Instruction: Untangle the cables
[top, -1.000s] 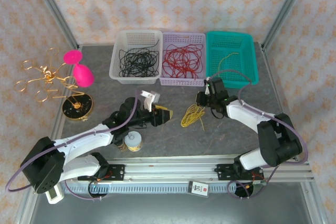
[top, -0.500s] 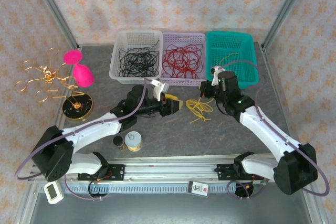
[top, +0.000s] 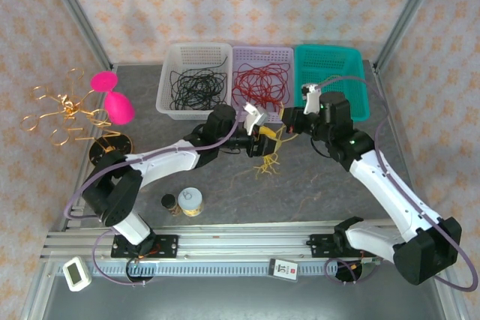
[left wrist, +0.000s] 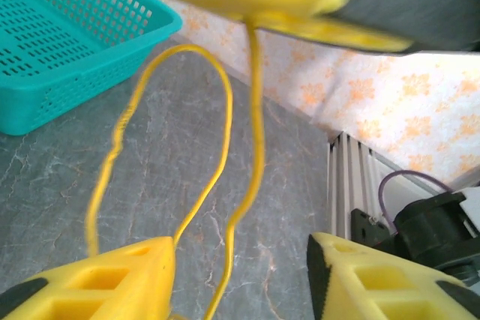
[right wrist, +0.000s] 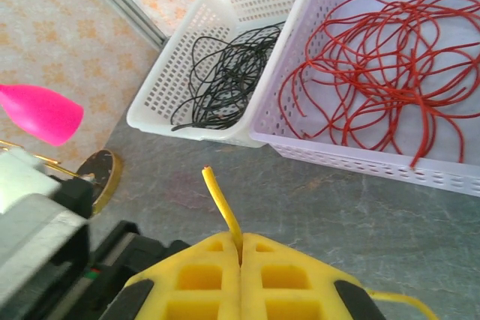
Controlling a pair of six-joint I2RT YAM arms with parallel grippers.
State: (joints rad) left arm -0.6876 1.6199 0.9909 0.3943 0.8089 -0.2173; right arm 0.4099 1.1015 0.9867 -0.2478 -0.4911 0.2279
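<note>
A: Where are the cables (top: 268, 162) sitting?
B: They are hanging down to the counter (top: 315, 192), just before the purple basket (top: 262, 54).
A: And the tools?
B: The right tool (right wrist: 241, 249) is pinching one yellow strand (right wrist: 223, 211) tight. The left tool (left wrist: 240, 260) is standing open, with strands running loose between its fingers.

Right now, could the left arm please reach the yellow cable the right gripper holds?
Probably yes: the left gripper, jaws open, straddles the yellow cable hanging from the shut right gripper; nothing blocks it.
</note>
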